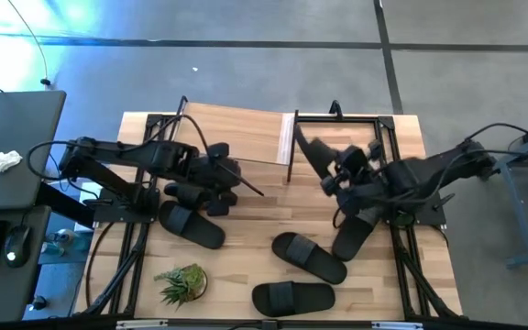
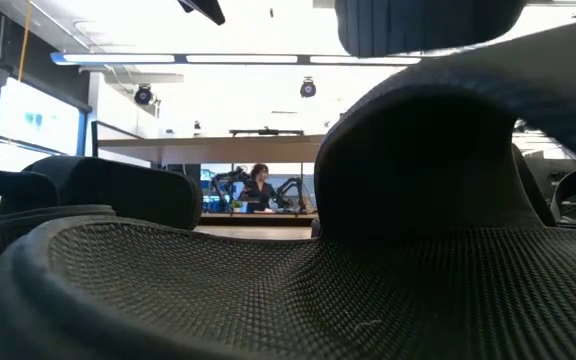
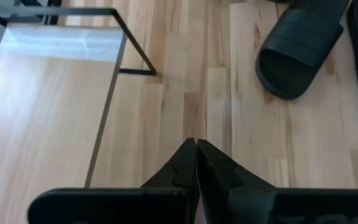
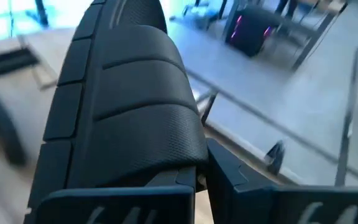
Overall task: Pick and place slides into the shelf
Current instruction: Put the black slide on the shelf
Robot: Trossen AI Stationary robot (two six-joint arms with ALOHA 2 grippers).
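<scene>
Black sandal (image 4: 123,106) is pinched by the right gripper (image 4: 201,171) and lifted toward the shelf (image 1: 246,133) ahead — probably for placing; left gripper (image 3: 196,163), pressed together, waits empty.

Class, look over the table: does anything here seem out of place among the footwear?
Yes: a small green potted plant sits at the wooden table's front-left edge among matte black slip-on slides. It is no footwear and does not belong in the shelf.
</scene>
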